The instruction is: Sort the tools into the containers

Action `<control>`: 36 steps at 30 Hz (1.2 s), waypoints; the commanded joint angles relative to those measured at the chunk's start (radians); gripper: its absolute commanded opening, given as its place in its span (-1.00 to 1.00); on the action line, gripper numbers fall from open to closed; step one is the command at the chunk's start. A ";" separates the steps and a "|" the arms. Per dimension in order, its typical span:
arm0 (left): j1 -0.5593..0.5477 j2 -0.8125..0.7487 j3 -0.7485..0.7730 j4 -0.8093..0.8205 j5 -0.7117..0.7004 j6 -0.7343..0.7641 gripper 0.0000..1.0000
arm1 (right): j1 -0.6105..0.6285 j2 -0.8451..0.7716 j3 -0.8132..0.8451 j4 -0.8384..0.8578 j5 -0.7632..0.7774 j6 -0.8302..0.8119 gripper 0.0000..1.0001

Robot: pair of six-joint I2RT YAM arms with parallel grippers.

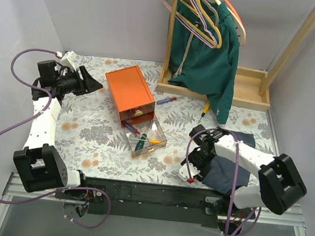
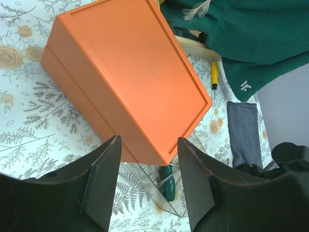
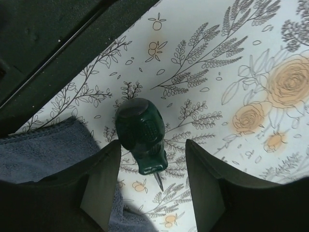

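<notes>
The green-handled screwdriver (image 3: 140, 128) lay on the table (image 3: 251, 58) between the fingers of the right hand (image 3: 153, 159). The hand was spread wide, with a gap on either side of the handle, so nothing was gripped yet. The handle looked short, rounded and glossy. If the fingers had met it off-centre or near the domed end, it would likely have squirted out or rolled away across the print. A grey cloth (image 3: 43, 150) lay just beside the tool, reaching under the finger on that side. A low descent could have pinched a fold along with the handle, giving a soft hold that might drop the tool or drag the cloth along. The open drawer (image 1: 165, 143) of the orange cabinet (image 1: 126, 89) stood well apart from this spot and already held several tools. A tilted or loosely held screwdriver might therefore have caught its clear wall or landed on the rim. The left hand (image 2: 148, 145), also open and holding nothing, hovered near the cabinet. A careless move there could have nudged the cabinet and shifted the drawer.
</notes>
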 commanded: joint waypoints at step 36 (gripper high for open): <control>0.019 -0.073 -0.009 -0.006 0.015 0.022 0.00 | -0.123 0.486 0.997 0.165 -0.496 1.251 0.55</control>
